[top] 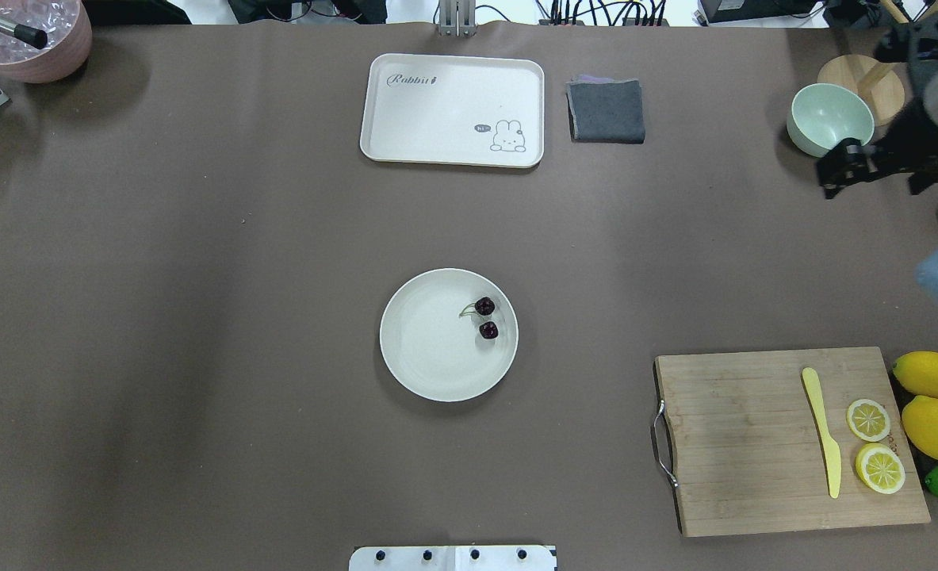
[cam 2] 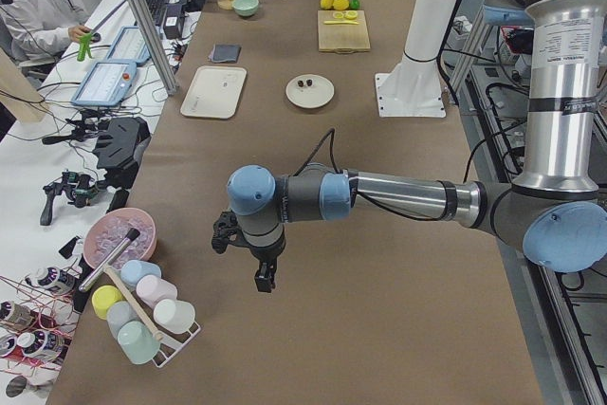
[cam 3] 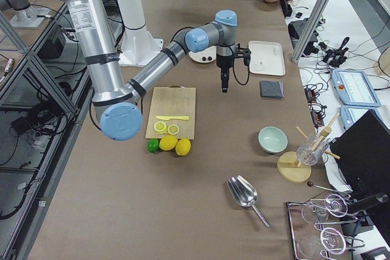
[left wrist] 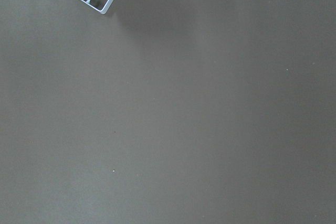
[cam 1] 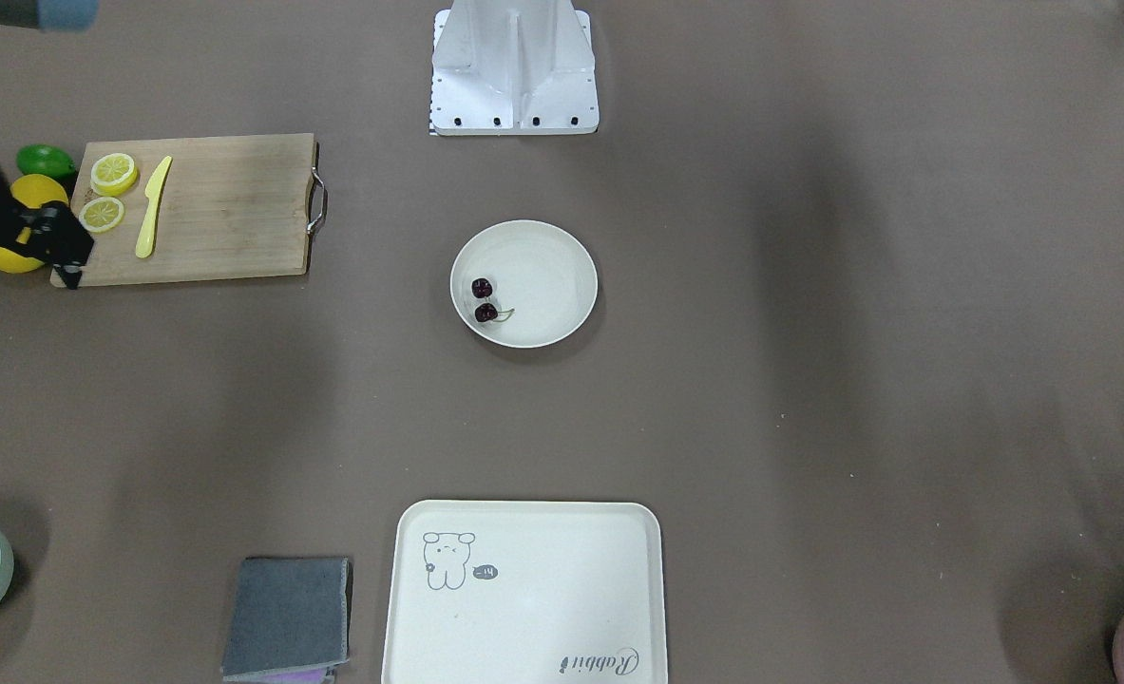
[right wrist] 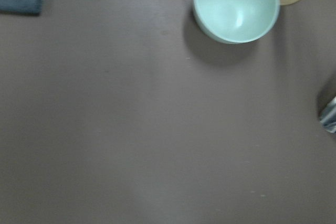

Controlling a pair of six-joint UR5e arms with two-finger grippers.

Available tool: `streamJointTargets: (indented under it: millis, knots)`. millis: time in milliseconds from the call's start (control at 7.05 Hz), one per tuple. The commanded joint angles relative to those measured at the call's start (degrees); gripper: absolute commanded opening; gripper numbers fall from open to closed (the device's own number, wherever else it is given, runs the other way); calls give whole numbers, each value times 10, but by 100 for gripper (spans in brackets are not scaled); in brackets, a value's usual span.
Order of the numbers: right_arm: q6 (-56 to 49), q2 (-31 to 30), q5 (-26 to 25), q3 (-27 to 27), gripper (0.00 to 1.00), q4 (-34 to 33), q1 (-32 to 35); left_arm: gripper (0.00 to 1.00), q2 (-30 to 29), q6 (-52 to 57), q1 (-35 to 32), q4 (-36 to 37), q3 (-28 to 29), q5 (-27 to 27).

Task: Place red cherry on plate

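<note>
Right gripper hangs above bare tabletop at the far right of the overhead view, at about 2 o'clock from the plate and well apart from it. It sits just off the mint-green bowl, at the bowl's 5 o'clock. It carries nothing, and its fingers stand apart.

The left gripper shows only in the left side view, pointing down over open brown table near a rack of pastel cups. Its fingers stand apart.

The red cherry lies inside the plate, both fruits close to the rim at roughly 2 to 3 o'clock in the overhead view, with the stems reaching toward the plate's middle. The plate sits at mid-table. The cream tray lies at its 12 o'clock and the wooden cutting board at its 4 o'clock.
</note>
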Motion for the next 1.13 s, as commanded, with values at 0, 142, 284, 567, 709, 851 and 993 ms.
streamJointTargets:
  millis: [0, 142, 284, 567, 709, 851, 993]
  knots:
    - [-269, -72, 68, -51, 100, 6, 141, 98, 2, 1, 0, -1, -2, -2]
    - [-312, -93, 97, -96, 100, 7, 180, 98, 2, 0, 0, -1, -4, -2]
    - [-330, -146, 93, -100, 100, 9, 186, 98, 1, 0, 0, -1, -4, -1]
    - [-328, -174, 91, -121, 100, 25, 189, 98, 2, 1, 3, -2, -4, -2]
    - [-326, -178, 95, -135, 100, 42, 189, 98, 2, 2, 3, -3, -5, -2]
    - [-326, -180, 95, -134, 100, 47, 189, 98, 2, 2, 3, -3, -6, -2]
    - [-326, -176, 95, -136, 100, 50, 189, 98, 2, 2, 3, -3, -6, -3]
